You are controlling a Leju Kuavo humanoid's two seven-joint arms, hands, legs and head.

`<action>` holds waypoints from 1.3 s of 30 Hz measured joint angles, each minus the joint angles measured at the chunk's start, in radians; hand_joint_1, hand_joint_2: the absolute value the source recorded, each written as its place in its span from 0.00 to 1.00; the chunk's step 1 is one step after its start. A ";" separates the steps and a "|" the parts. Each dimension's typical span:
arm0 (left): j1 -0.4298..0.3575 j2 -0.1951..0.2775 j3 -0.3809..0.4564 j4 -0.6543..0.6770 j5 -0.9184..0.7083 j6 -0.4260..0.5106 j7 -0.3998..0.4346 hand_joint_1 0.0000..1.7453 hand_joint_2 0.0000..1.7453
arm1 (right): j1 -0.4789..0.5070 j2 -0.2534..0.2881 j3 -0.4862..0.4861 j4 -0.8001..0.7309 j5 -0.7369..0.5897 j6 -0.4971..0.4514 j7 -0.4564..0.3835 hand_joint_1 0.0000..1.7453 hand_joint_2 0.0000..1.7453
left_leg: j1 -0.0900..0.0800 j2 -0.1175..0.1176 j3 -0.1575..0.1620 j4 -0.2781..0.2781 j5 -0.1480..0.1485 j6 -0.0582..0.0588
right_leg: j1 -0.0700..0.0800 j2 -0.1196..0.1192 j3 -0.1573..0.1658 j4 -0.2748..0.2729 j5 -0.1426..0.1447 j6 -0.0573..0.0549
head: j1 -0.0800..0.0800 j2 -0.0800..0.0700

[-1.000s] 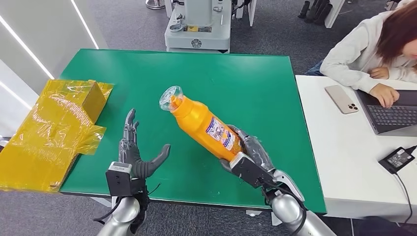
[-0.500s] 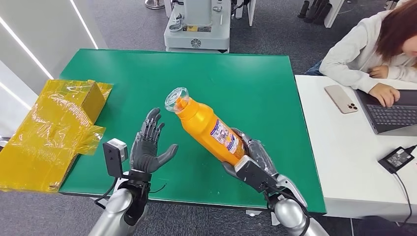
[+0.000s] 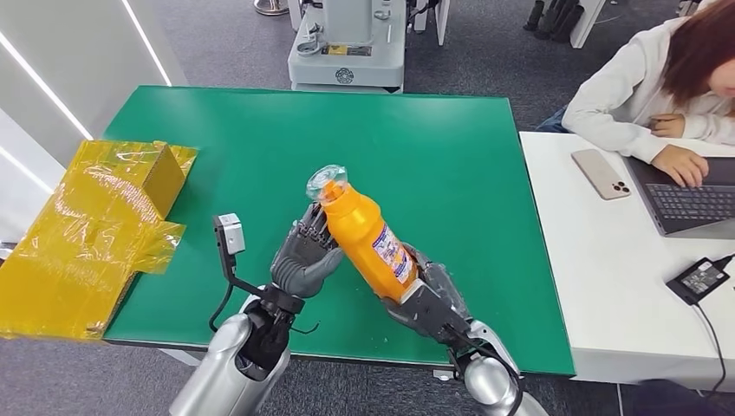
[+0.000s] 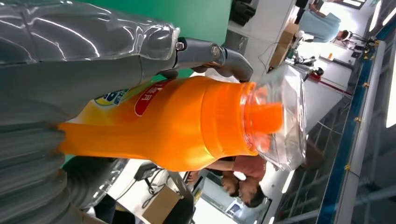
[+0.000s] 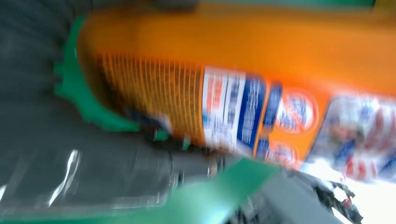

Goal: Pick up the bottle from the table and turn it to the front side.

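Orange bottle (image 3: 364, 234), clear cap, tilted, printed label

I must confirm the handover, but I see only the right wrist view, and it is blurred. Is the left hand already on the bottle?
Observer: Yes. In the head view the left hand is against the upper part of the orange bottle, just below its neck.
Operator: Which hand holds the bottom part?
Observer: The right hand grips the lower end, and the bottle is lifted off the green table, tilted with its top away from the robot.
Operator: Is the cap on?
Observer: The left wrist view shows a clear cap over an orange spout.
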 joint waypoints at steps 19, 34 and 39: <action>-0.211 -0.162 -0.172 0.438 -0.476 0.318 -0.242 0.73 1.00 | 0.026 0.045 -0.074 0.074 0.004 -0.071 0.036 1.00 1.00 | 0.000 0.000 0.000 0.000 0.000 0.000 | 0.000 0.000 -0.001 0.000 0.000 0.000 | 0.000 0.000; -0.227 -0.129 -0.151 0.441 -0.339 0.147 -0.168 1.00 1.00 | 0.030 0.042 -0.077 0.134 -0.021 -0.054 0.008 1.00 1.00 | 0.000 0.000 -0.001 0.000 0.000 0.000 | 0.000 -0.001 0.000 0.001 0.000 0.000 | 0.000 0.000; -0.225 -0.128 -0.143 0.439 -0.290 0.112 -0.147 1.00 1.00 | 0.022 0.045 -0.077 0.151 -0.019 -0.053 0.005 1.00 1.00 | 0.000 -0.001 -0.001 0.000 0.000 0.000 | 0.000 -0.001 0.000 0.001 0.000 0.000 | 0.000 0.000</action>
